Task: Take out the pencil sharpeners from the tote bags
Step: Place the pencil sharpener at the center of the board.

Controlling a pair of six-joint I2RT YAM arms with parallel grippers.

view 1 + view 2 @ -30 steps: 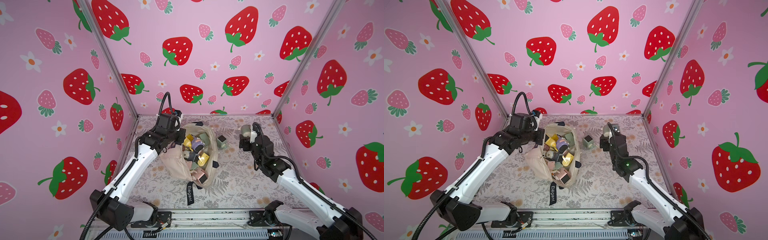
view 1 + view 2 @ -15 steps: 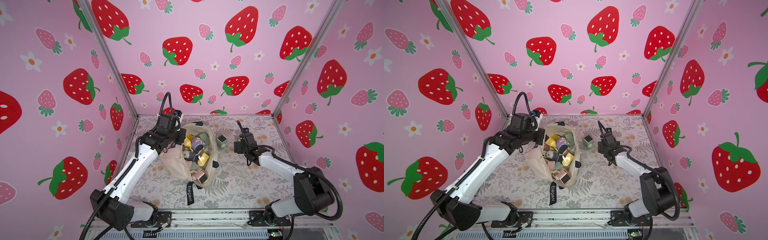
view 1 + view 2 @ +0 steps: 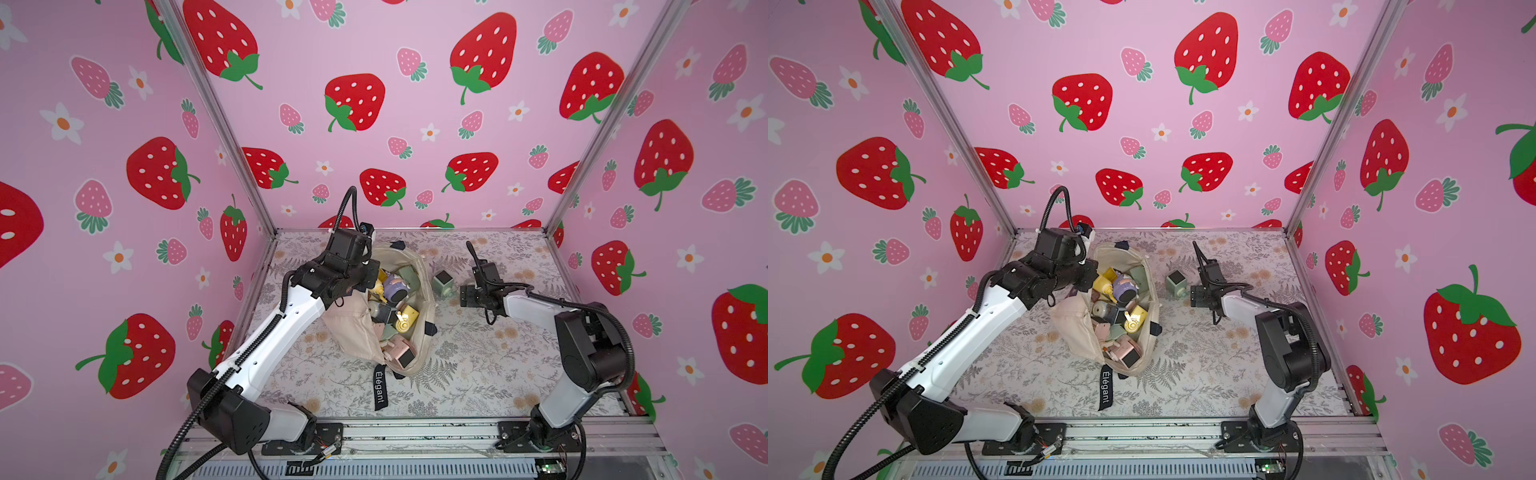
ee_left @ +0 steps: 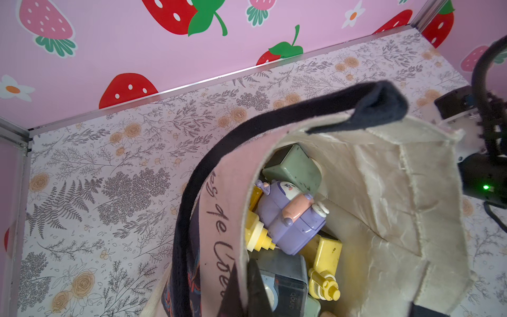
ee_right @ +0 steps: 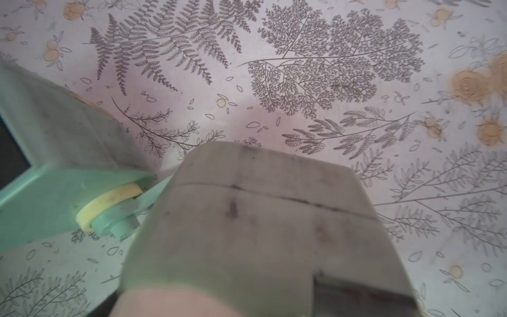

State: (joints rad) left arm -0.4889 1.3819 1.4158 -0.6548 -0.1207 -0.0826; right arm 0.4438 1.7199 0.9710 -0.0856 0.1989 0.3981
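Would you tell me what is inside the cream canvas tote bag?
The cream canvas tote bag holds plastic pencil sharpeners: a purple one, a sage green one, a yellow one, a pink one. Those beneath are hidden.

The tote bag [image 4: 397,208] is coarse matt cream canvas, its strap handle [image 4: 274,120] a fuzzy dark webbing. The pencil sharpeners [image 4: 290,219] inside are smooth plastic with a faint sheen, the grey-green sharpener [image 5: 260,219] scuffed and dull. The surface [image 5: 301,82] looks like a smooth, matt printed sheet.
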